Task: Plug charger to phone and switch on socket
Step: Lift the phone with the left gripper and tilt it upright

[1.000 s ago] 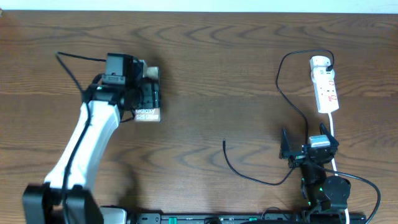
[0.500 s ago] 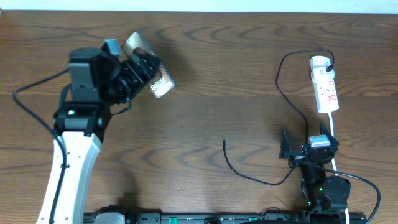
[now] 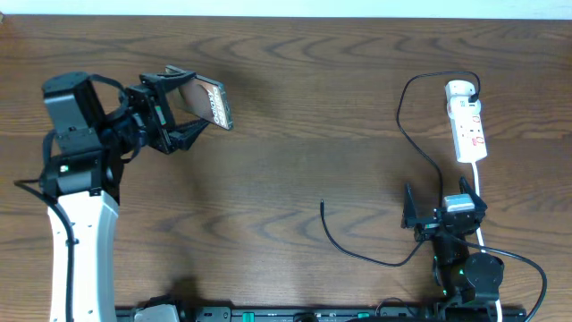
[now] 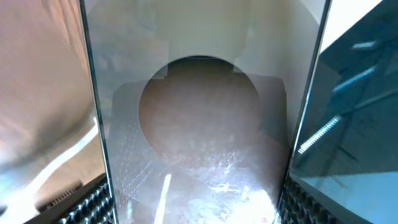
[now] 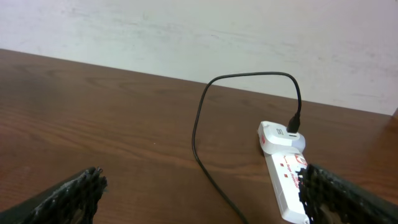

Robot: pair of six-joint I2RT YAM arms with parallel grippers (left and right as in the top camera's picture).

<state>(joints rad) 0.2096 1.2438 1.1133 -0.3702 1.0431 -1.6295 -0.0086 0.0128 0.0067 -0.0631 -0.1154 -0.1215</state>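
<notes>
My left gripper point(image 3: 179, 112) is shut on the phone point(image 3: 204, 98) and holds it off the table at the far left, tilted up on edge. In the left wrist view the phone's glossy face point(image 4: 199, 124) fills the gap between the ribbed pads point(image 4: 81, 205). The charger point(image 3: 407, 134) is a thin black cable that runs from the white adapter point(image 3: 459, 88) in a loop down the table. Its free tip point(image 3: 323, 204) lies near the middle. The socket point(image 3: 470, 130) lies at the far right. My right gripper point(image 3: 444, 215) stands open just below it, with cable point(image 5: 199, 134) and socket point(image 5: 287, 183) ahead of it.
A white cord point(image 3: 479, 192) runs from the socket toward the front edge beside my right arm. A black rail point(image 3: 313, 313) with the arm bases lines the front edge. A pale wall point(image 5: 186, 31) rises behind the table.
My left arm has lifted the phone off the table, swung back to the left and tipped the phone up on edge. The right arm, cable and socket have not moved.
</notes>
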